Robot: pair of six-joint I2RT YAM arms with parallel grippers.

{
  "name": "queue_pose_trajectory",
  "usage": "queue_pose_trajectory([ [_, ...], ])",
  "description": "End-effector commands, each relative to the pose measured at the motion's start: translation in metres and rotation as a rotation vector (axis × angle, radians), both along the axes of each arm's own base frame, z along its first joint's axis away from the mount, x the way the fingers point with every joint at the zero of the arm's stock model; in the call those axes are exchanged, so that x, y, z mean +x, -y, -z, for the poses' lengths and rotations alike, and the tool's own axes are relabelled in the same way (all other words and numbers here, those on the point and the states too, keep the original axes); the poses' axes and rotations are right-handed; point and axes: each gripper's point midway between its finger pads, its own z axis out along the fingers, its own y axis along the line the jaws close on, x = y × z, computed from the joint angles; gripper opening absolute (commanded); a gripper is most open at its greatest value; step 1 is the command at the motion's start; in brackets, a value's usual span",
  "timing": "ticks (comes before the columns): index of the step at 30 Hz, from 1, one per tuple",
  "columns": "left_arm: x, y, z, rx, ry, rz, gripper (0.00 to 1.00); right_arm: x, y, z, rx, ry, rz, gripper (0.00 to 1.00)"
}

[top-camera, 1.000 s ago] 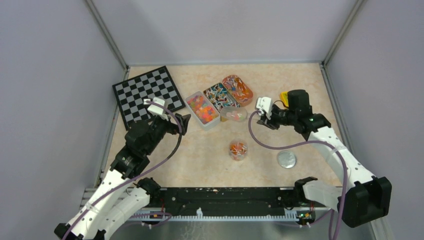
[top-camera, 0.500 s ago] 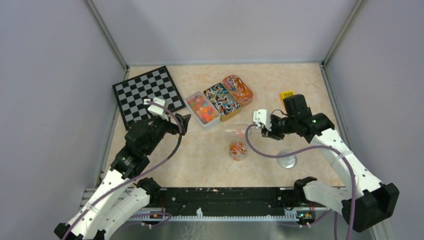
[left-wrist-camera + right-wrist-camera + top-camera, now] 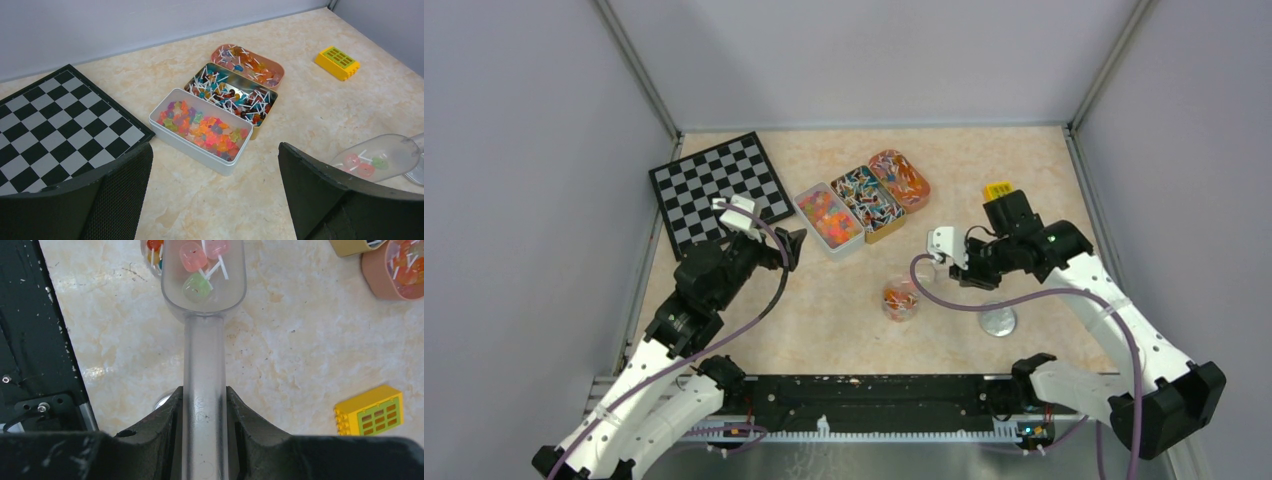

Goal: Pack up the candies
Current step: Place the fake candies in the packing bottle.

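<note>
My right gripper [image 3: 204,395] is shut on the handle of a clear plastic scoop [image 3: 204,300]. The scoop holds a few candies [image 3: 192,257], pink and green on white sticks. Its bowl hovers beside a small round jar [image 3: 901,314] with orange and red candies in it. The jar's edge shows at the top of the right wrist view [image 3: 152,252]. The right gripper [image 3: 967,268] is just right of the jar. The scoop also shows in the left wrist view [image 3: 377,157]. My left gripper [image 3: 789,245] is open and empty, above bare table near the white tin [image 3: 192,146].
Three open tins of candies lie in a row at the back: white, gold [image 3: 260,131] and pink [image 3: 280,77]. A chessboard [image 3: 719,188] lies at back left. A round metal lid [image 3: 997,320] lies right of the jar. A yellow block [image 3: 996,190] sits at the right.
My right arm has carried the loaded scoop from beside the tins toward the near side, up to the jar. The left arm has not moved.
</note>
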Motion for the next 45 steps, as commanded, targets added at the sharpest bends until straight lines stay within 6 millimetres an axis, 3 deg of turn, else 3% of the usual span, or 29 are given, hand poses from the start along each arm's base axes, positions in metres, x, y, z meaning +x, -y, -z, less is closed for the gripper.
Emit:
queue_pose_trajectory([
  [1,0.0,0.0,-0.007,-0.011,0.034,-0.002,0.99,-0.006,0.001,-0.01,-0.015,-0.013,0.007,0.0],
  [19,0.0,0.0,-0.007,-0.011,0.035,0.0,0.99,-0.012,0.014,-0.001,-0.097,-0.069,0.062,0.0],
  [45,-0.001,0.001,-0.008,-0.008,0.038,0.002,0.99,-0.015,0.033,-0.018,-0.164,-0.046,0.131,0.0],
])
